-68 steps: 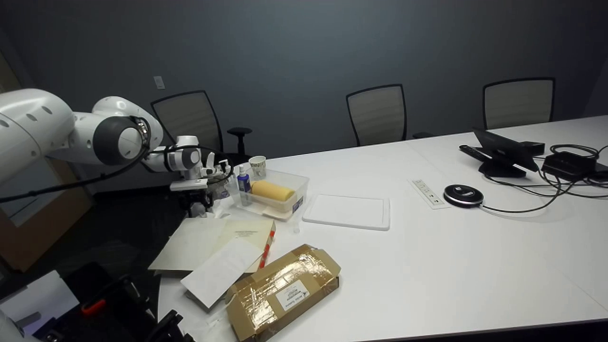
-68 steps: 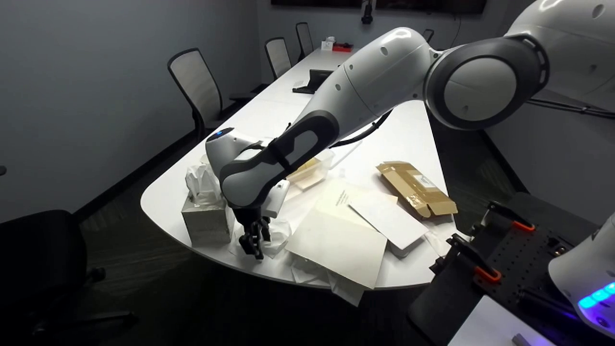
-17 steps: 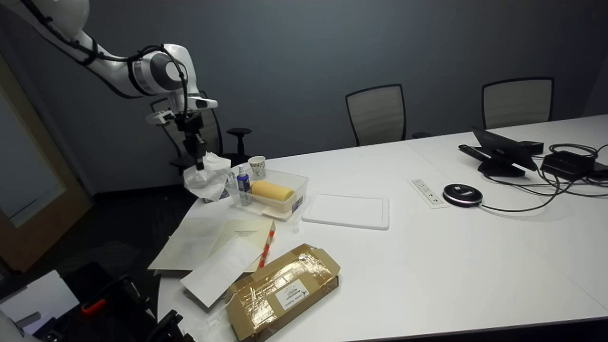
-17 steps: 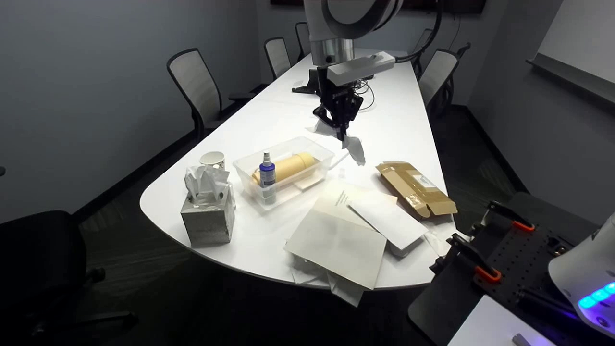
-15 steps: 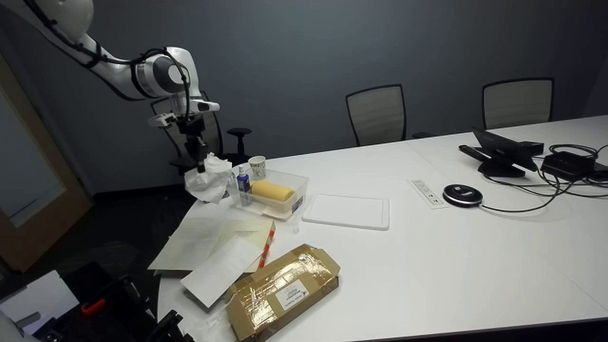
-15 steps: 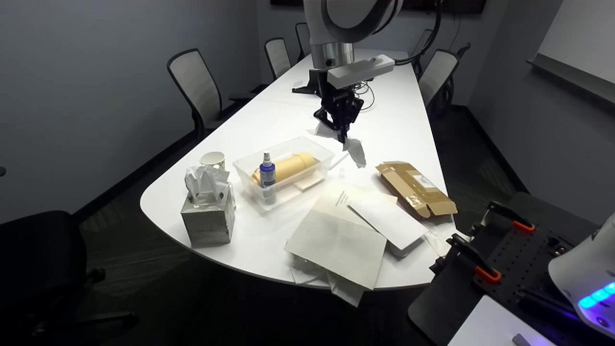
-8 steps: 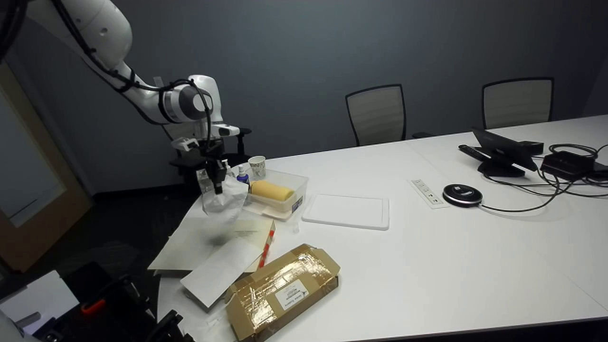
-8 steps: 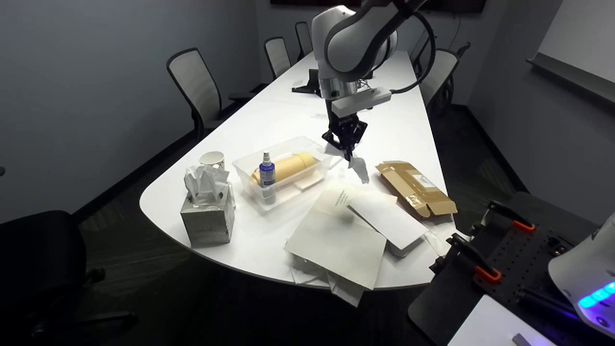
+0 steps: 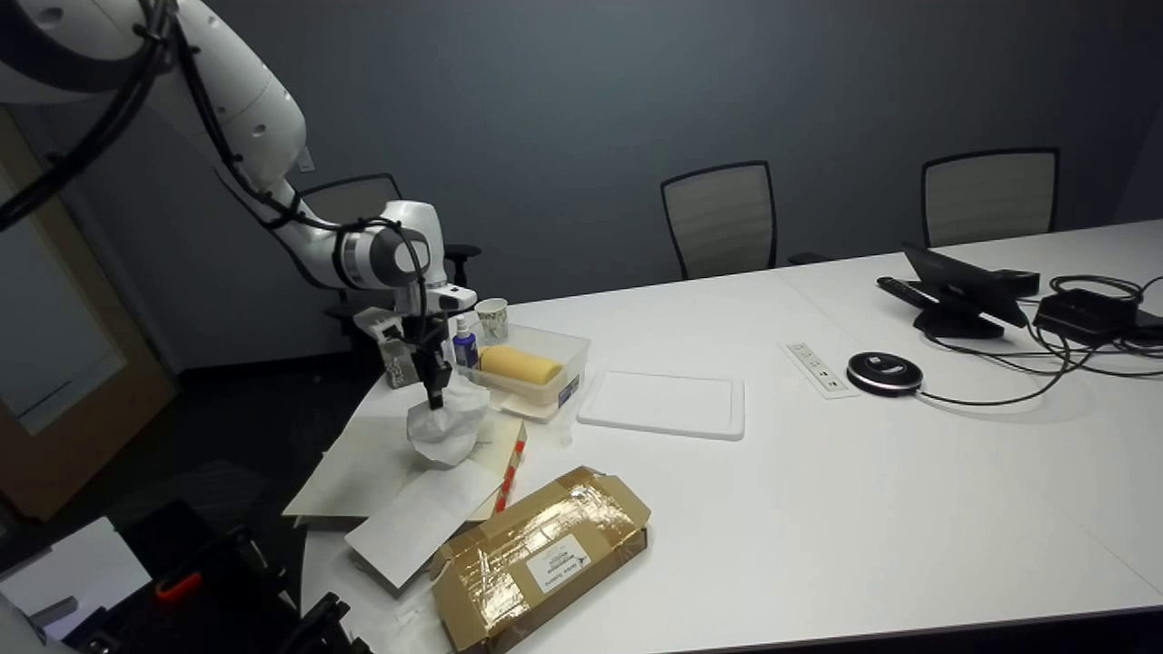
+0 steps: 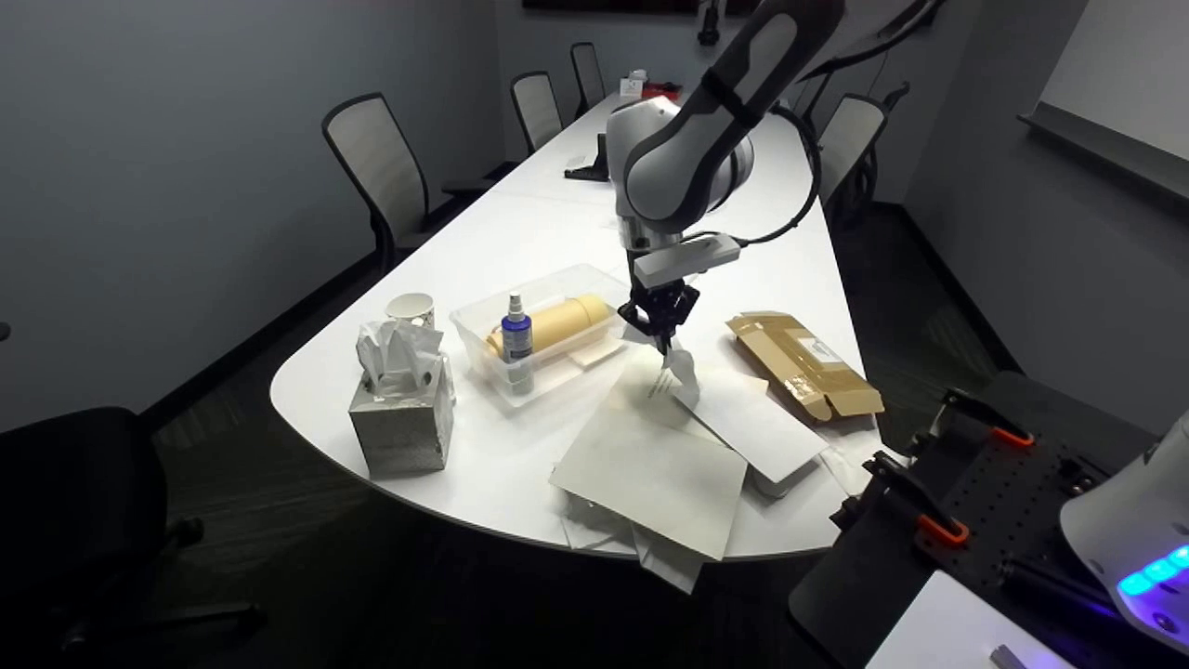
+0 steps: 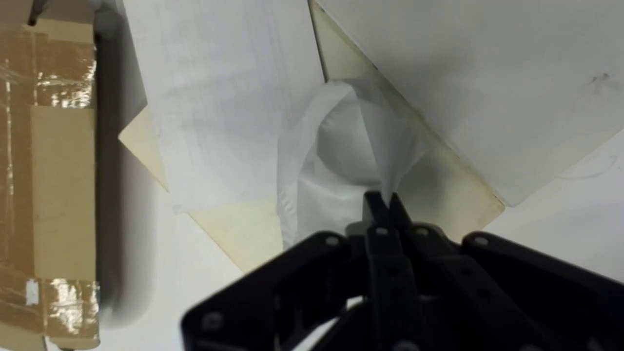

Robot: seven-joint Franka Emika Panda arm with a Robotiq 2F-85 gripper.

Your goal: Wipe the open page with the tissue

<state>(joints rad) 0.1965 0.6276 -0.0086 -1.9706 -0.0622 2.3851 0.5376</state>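
Note:
Crumpled and white, the tissue (image 9: 447, 429) hangs from my gripper (image 9: 438, 400) in both exterior views. The wrist view has the black fingertips pinched together on a fold of the tissue (image 11: 341, 161), with the gripper (image 11: 386, 199) pointing down. Beneath lies the open page (image 10: 650, 465), pale cream, near the table's rounded end; an orange-red strip (image 9: 511, 477) runs along its side. The tissue (image 10: 683, 372) is low over the printed part of the page, beside the loose white sheet (image 10: 752, 423). Whether its lower edge touches the paper I cannot tell.
A brown cardboard box (image 9: 545, 554) lies beside the papers. Close on the opposite side is a clear plastic bin (image 10: 557, 339) holding a yellow bottle and a blue spray bottle (image 10: 516, 339). A tissue box (image 10: 404, 432) and a white pad (image 9: 663, 404) are also on the table.
Several seconds ago my gripper was low by the tissue box, over the tissue on the table. It since rose holding the tissue, and over the last second came down above the open page.

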